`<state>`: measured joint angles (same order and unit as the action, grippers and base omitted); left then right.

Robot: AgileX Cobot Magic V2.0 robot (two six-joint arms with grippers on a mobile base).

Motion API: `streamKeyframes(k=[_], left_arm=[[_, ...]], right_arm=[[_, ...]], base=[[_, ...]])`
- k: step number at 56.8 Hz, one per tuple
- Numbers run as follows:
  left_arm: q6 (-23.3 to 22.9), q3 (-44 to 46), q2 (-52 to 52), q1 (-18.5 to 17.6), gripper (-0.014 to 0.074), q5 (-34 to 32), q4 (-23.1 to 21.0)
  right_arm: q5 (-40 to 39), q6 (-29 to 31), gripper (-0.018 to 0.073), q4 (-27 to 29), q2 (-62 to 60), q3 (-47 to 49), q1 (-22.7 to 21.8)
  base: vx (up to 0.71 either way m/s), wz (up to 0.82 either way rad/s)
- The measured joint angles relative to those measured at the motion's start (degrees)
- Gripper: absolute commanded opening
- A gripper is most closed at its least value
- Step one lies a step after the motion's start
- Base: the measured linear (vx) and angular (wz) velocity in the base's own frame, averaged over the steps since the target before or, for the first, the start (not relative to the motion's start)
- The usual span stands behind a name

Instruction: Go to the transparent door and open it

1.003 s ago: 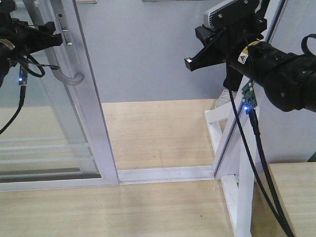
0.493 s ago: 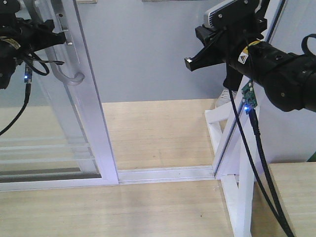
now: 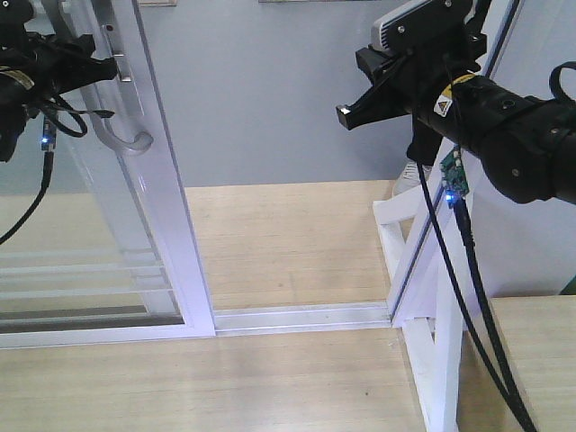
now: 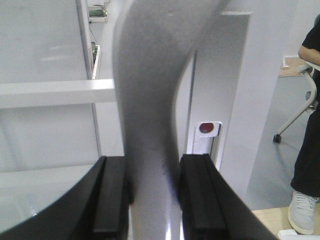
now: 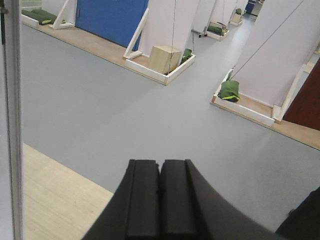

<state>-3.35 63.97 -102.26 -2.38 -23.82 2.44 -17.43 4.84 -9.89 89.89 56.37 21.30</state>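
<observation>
The transparent door [image 3: 171,225] stands at the left, clear glass in a white frame with paired white bars low down. Its curved silver-grey handle [image 3: 133,139] hangs off the frame's edge. My left gripper [image 3: 101,65] is at the top left, against the upper part of the handle. In the left wrist view the handle [image 4: 150,90] runs between the two black fingers [image 4: 112,200], which press on both its sides; the left gripper [image 4: 154,172] is shut on it. My right gripper [image 3: 346,114] hangs high in the doorway, and in its wrist view the right gripper [image 5: 160,175] is shut on nothing.
A white slanted brace [image 3: 445,297] and a white post stand at the right, under my right arm. A floor track [image 3: 301,317] crosses the gap between the door and the post. Beyond lie wood flooring and grey floor [image 5: 125,100]. A person's white shoe [image 4: 303,217] shows past the door.
My left gripper has shifted slightly to the right along the handle. The door frame stays about where it was. The right arm has not moved.
</observation>
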Motion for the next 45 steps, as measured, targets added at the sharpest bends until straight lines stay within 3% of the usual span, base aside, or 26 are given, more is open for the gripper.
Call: streamKeyframes(k=[13, 25, 33, 45], left_arm=[[1.67, 0.05, 1.35, 2.01, -0.0006, 3.16, -0.4], [6.33, 0.21, 3.76, 4.09, -0.0006, 9.23, -4.07], [8.45, -4.33, 8.92, 5.01, -0.0006, 13.39, -4.96], [9.01, -12.55, 16.94, 4.95, -0.0006, 13.36, -4.96]], right_arm=[[0.0, 0.0, -0.0008, 0.0, 0.0, 0.0, 0.0], [0.0, 0.0, -0.0008, 0.0, 0.0, 0.0, 0.0], [0.0, 0.0, -0.0008, 0.0, 0.0, 0.0, 0.0], [0.0, -0.06, -0.0008, 0.0, 0.0, 0.0, 0.0]], base=[[0.0, 0.0], [0.0, 0.0], [0.0, 0.0], [0.0, 0.0]])
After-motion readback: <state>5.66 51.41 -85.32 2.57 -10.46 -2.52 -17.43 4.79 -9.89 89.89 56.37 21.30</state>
